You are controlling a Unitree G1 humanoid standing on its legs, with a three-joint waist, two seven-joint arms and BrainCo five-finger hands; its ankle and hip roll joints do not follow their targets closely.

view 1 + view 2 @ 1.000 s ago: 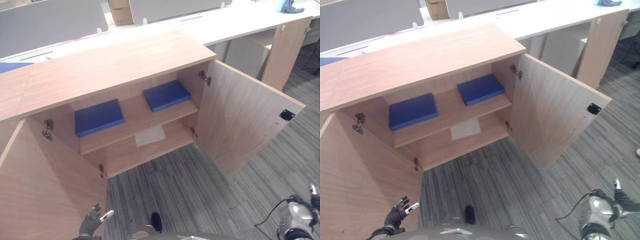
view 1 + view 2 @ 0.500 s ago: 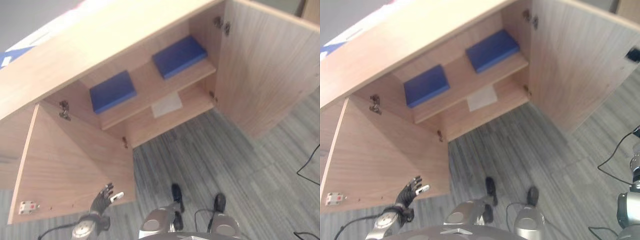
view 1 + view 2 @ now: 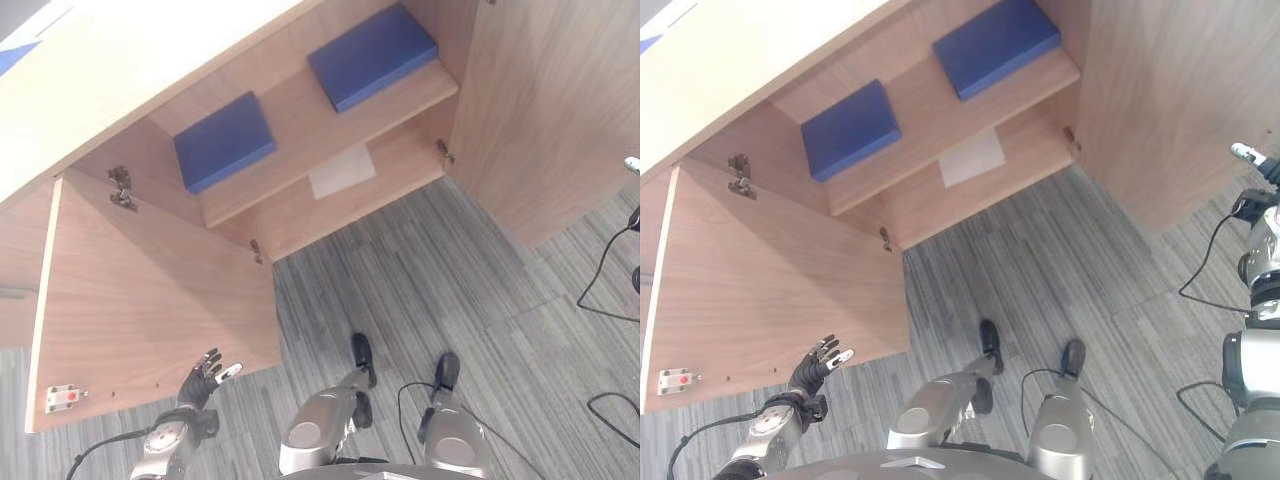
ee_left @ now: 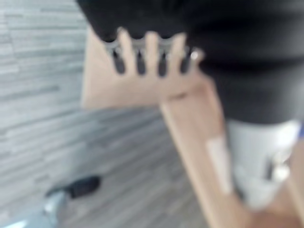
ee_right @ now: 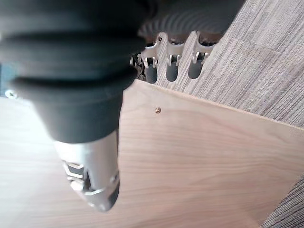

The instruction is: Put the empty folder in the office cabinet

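The left hand (image 3: 203,375) hangs low with its fingers spread straight and holding nothing, just beside the lower outer corner of the cabinet's left door (image 3: 150,300), which stands swung wide open; in the left wrist view the straight fingers (image 4: 151,50) lie against that pale wood panel. A small white catch with a red dot (image 3: 61,397) sits on the door's inner face, a little to the outer side of this hand. Beyond the hand, past the door's hinges, the office cabinet (image 3: 300,190) stands open, with two blue folders on its upper shelf: the nearer one (image 3: 224,141) and, further toward the right side, a second (image 3: 372,55). Below them, on the bottom board, lies a pale sheet (image 3: 342,171). The right hand (image 3: 1252,160) shows at the far side, close to the open right door (image 3: 555,110); its wrist view shows relaxed, empty fingers (image 5: 173,66) hanging over that door's edge and the grey striped carpet (image 3: 450,290).
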